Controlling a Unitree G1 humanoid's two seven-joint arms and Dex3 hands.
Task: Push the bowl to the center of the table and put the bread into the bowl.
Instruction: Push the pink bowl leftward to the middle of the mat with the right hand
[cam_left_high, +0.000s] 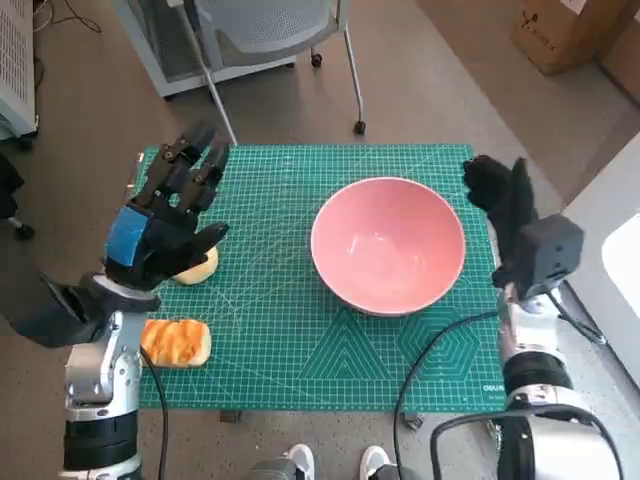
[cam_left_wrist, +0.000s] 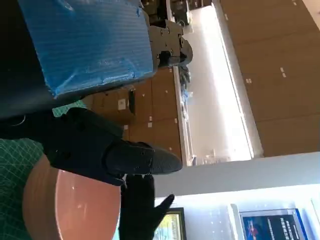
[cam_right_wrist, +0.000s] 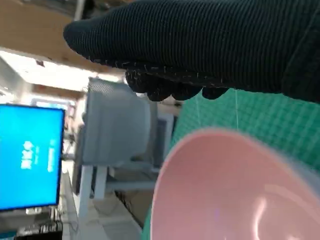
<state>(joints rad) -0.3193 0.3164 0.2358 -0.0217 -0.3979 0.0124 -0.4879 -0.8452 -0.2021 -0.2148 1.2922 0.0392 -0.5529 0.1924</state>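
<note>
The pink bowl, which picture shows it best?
The head view: the whole pink bowl shows from above, empty, on the green mat. The right wrist view shows only part of its rim and inside, close up, under the right hand. The left wrist view catches just a piece behind the left hand.

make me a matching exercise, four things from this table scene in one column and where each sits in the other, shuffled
Things:
1. pink bowl
2. toasted bread
3. left hand
4. right hand

Places:
A. at the mat's right edge, beside the bowl's rim
B. near the mat's front left corner
C. above the pale bun on the mat's left side, fingers spread
D. right of the mat's middle

Pairs: 1-D, 2-B, 3-C, 4-A
</note>
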